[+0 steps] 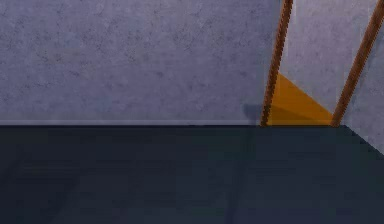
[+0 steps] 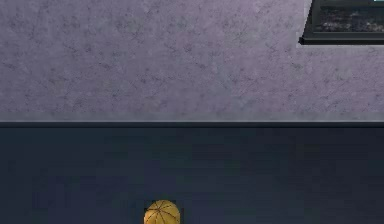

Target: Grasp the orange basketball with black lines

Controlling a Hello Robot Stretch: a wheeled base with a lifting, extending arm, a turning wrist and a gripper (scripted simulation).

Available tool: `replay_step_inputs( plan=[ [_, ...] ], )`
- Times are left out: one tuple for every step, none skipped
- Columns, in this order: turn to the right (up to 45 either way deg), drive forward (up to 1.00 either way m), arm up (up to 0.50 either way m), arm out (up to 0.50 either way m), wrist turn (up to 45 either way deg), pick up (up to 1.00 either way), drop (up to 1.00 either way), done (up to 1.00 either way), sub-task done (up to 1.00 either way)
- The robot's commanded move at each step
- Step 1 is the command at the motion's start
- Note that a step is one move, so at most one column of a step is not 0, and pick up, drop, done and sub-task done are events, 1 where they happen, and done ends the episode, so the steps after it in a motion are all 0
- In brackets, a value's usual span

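The fingers' state cannot be told. The orange basketball (image 2: 162, 213) with dark lines is recorded at the bottom centre of the arm side view, on bare dark floor (image 2: 90, 170) and in no container. A square approach across its widest part is advised, as a round ball may be nudged away.

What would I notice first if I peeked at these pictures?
An orange ball pops out most, sitting on the dark floor at the arm side view's bottom edge. At the forward view's right, a brown door frame shows a bright orange patch beyond. A dark flat thing sits high on the wall at the arm side view's top right.
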Motion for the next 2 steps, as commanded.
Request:
replay_step_inputs(
  plan=[
    [0.0,0.00,0.18,0.00,0.0,0.00,0.00,0.00,0.00],
    [0.0,0.00,0.00,0.42,0.0,0.00,0.00,0.00,0.00]
  ],
)
